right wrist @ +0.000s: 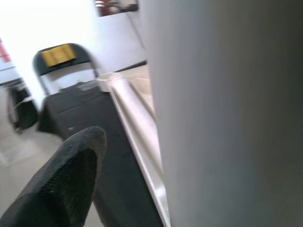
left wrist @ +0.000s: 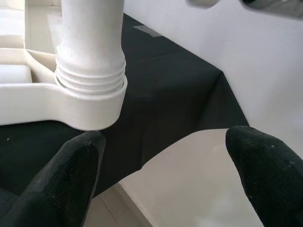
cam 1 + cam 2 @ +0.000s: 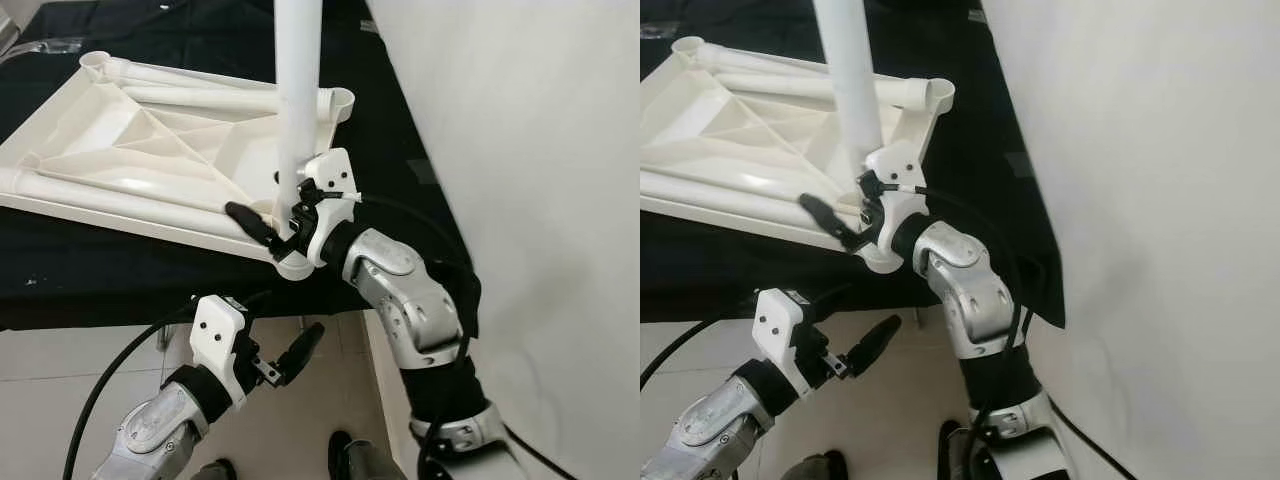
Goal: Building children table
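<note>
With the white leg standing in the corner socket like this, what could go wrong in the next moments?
1. The threads of the table leg are still visible above the corner socket, so it seems not fully screwed in; it may tilt or cross-thread.
2. That corner of the tabletop sits at the edge of the black cloth; pushing might slide it off.
3. The right gripper alone is at the leg; the left gripper is held open in front of the edge, giving no support.
</note>
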